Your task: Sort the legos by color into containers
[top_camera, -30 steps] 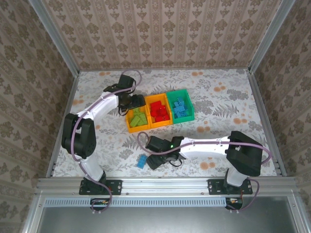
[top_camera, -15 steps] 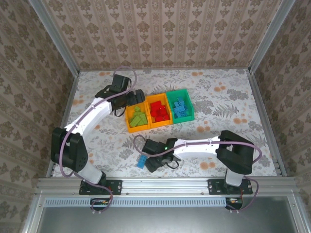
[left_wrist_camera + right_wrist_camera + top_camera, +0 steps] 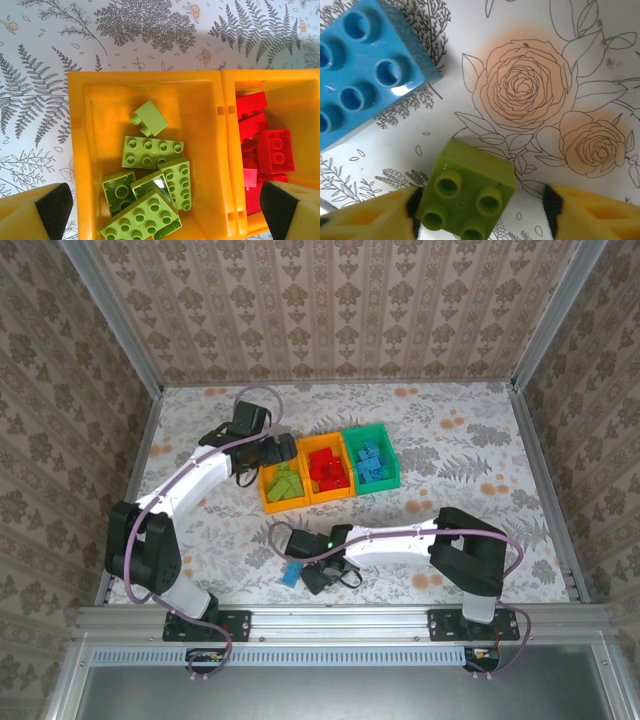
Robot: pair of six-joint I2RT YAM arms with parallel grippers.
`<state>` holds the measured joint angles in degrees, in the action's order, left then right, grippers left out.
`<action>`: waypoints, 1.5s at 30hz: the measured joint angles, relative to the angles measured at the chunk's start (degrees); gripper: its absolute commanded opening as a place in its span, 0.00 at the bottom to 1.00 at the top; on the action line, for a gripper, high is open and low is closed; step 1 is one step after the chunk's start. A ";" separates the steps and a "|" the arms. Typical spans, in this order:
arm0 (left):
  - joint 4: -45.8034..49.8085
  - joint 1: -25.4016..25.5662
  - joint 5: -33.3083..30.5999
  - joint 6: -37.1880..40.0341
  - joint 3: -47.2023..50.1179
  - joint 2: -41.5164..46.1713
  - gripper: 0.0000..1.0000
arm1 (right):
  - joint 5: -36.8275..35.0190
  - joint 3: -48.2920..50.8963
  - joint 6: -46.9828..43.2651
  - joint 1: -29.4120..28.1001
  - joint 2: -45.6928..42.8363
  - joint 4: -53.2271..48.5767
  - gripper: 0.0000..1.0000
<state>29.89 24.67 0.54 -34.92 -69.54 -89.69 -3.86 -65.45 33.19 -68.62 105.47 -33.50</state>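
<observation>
Wallpapered enclosure, floral-print table [image 3: 450,440], 2 arms bolted at near edge.

1. Containers: 3 bins in a row mid-table, side by side. Left orange-yellow bin [image 3: 80,150] holds lime green legos [image 3: 152,150]. Middle orange-yellow bin [image 3: 295,85] holds red legos [image 3: 272,150]. Green bin [image 3: 365,430] holds blue legos [image 3: 370,462].

2. Loose on table, near front edge, well apart from bins: blue brick [image 3: 360,65] and lime brick [image 3: 465,195] (4 studs, studs up). The 2 lie just beside each other, not touching.

3. Left arm [image 3: 200,465]: left jaws spread wide, empty, hanging over left orange-yellow bin. Pads [image 3: 50,210] sit at the lower corners of the wrist view.

4. Right arm [image 3: 390,537]: right jaws low at the table, straddling lime brick. 1 pad [image 3: 412,212] is at the brick's side, the other pad [image 3: 551,202] stands apart w/ a gap. Not yet clamped.

Step in hand (est.): grasp lime brick. Sorting looks nearly done.

Handling notes: the brick sits off-centre btwn the pads, so closing will prob. slide it across. Close slowly and keep the pads flat on opposite faces so it doesn't twist. Stay clear of the blue brick. Lift straight up before travelling. Destination is the left orange-yellow bin, so the left arm should vacate first. The blue brick then goes to the green bin.
</observation>
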 measured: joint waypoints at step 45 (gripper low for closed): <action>4.31 3.72 1.42 -0.87 28.11 20.48 1.00 | 17.49 -40.92 2.19 27.52 20.28 7.43 0.66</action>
<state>34.20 28.38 1.96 -35.79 -41.43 -69.21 13.63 -106.37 35.38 -41.10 125.75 -26.06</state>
